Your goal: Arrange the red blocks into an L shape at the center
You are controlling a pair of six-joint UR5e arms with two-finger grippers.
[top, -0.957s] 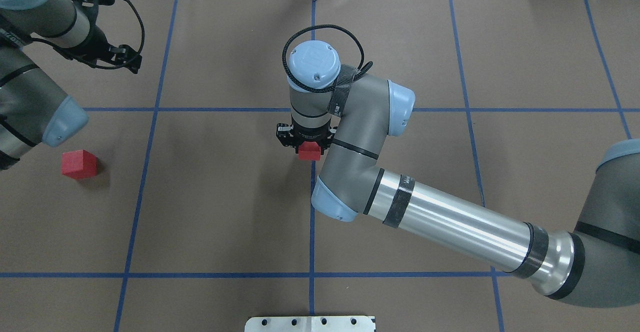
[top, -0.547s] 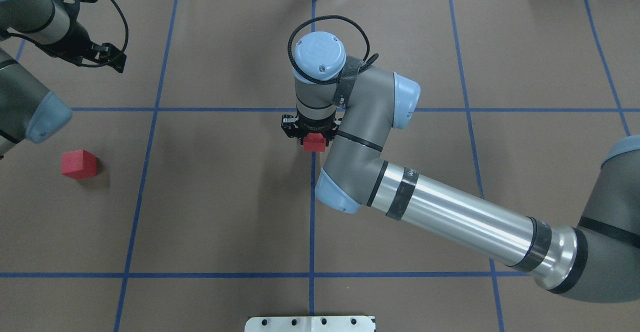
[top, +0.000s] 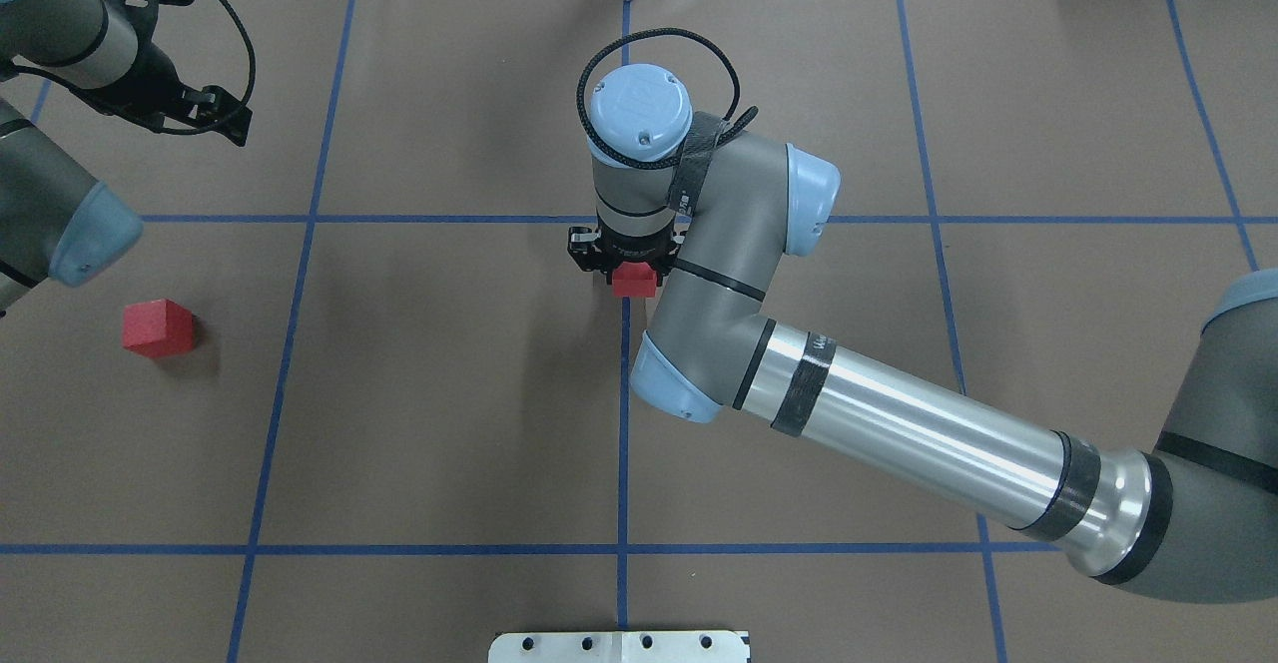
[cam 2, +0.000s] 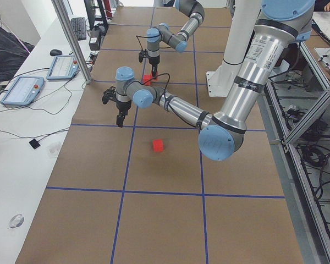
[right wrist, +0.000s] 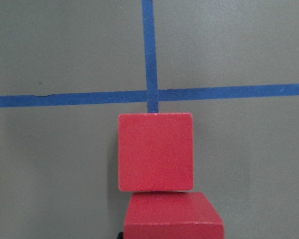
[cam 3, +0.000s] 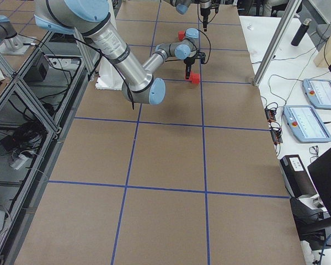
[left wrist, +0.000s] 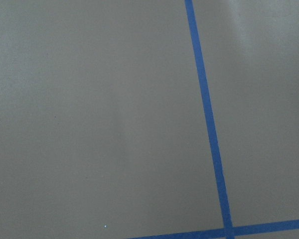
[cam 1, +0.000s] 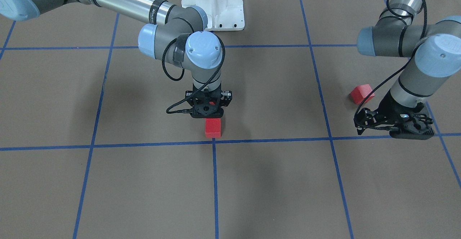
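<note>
progress: 1 small matte red cube beside the blue tape crossing, right gripper holding the 2nd cube, 3rd cube far off; left gripper unclear.

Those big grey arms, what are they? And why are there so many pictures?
They are two robot arms at a brown table marked with blue tape lines. Cameras look from above, from the front, from both ends and from each wrist. The right pincer holds the second red block close beside the first red block, which lies at the middle tape crossing. The third red block sits alone near the left arm.
</note>
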